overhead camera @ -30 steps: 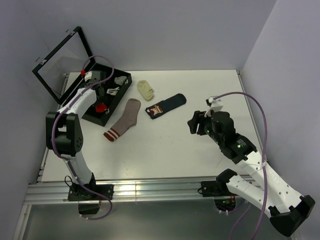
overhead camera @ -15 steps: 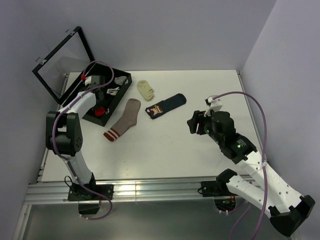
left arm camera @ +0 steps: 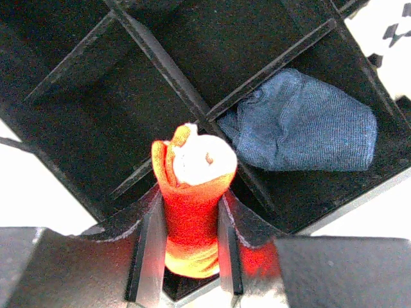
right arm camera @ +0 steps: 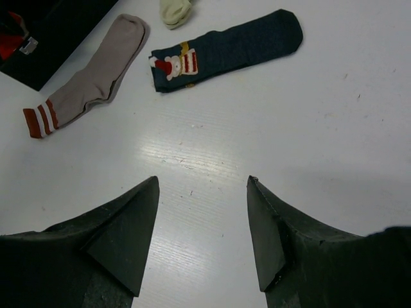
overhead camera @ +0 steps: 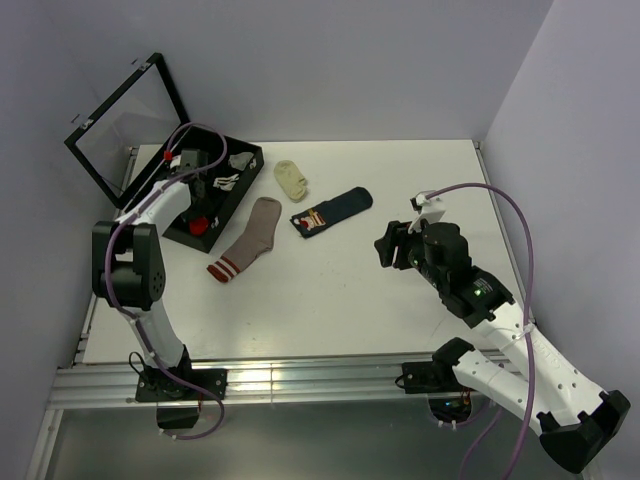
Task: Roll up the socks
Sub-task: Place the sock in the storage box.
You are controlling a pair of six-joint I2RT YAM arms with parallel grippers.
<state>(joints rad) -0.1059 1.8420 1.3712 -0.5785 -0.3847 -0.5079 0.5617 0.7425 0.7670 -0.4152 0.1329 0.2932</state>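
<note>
Left gripper (left arm camera: 189, 218) is closed to a narrow gap on the rolled sock (left arm camera: 192, 186), a red bundle with a beige core, and hangs over the black divided box (left arm camera: 160, 61). The step in hand looks like stowing this finished roll, and doing it well means choosing one empty compartment and centring the roll over it first. At the moment the roll's free end sits almost over a junction of dividers, so a straight drop could catch a wall and tip. I would shift it off the junction and away from the cell to the right, where a blue-grey bundle (left arm camera: 302, 131) already lies. Then it can go down upright until the roll rests on the floor of the cell, and only then should the jaws part, so the roll does not spring loose. The roll stands between the two fingers, pinched on both sides, its end reaching past the tips toward the box. Right gripper (right arm camera: 202, 181) stands wide and holds nothing, above bare table (right arm camera: 321, 128). Ahead of its fingertips and well apart from them lie the navy sock (right arm camera: 231, 48) and, to its left, the dusty-pink sock (right arm camera: 96, 80), both flat and unrolled. A pale-yellow sock (right arm camera: 174, 9) lies at the far edge between them.
</note>
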